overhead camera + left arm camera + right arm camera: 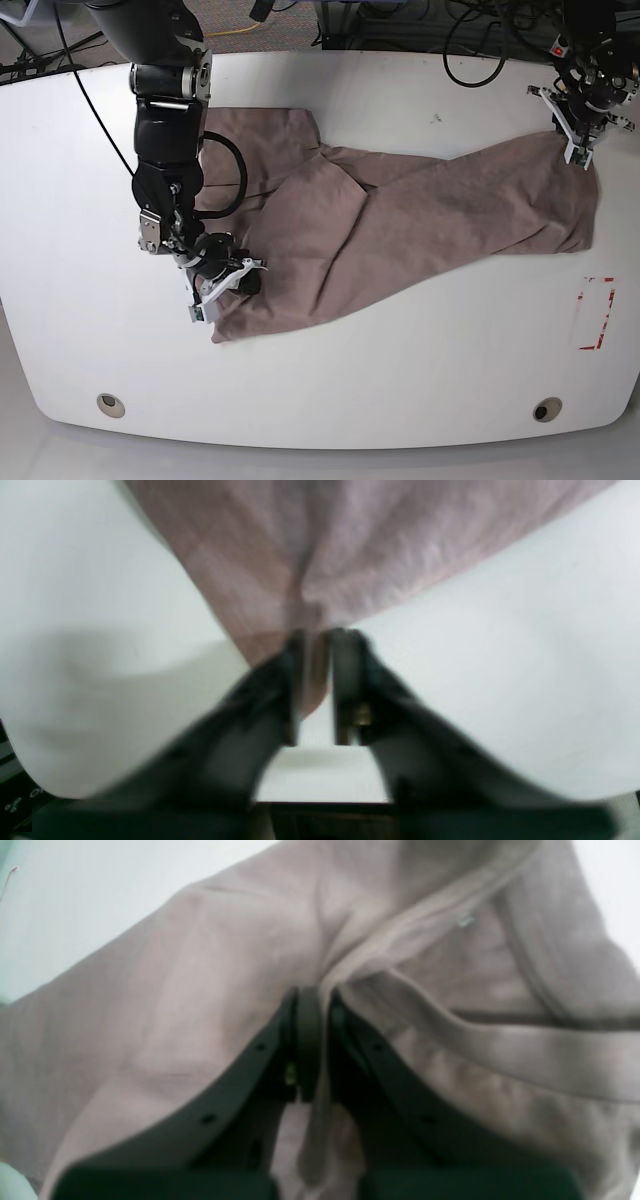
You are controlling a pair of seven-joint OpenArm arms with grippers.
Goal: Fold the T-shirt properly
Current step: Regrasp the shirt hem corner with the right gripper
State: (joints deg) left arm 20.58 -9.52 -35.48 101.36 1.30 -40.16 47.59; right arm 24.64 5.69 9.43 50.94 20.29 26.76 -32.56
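T-shirt (420, 210): lay stretched across white table (330, 390)
Left gripper (315, 640): pinched a shirt corner, loosely
Right gripper (310, 995): clamped tight on bunched fabric

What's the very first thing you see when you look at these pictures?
A big pinkish-brown T-shirt sprawls crumpled across the middle of the white table. The right gripper pinches its near corner on the left of the base view, shut on the cloth. The left gripper pinches the far corner by the table's back right edge.
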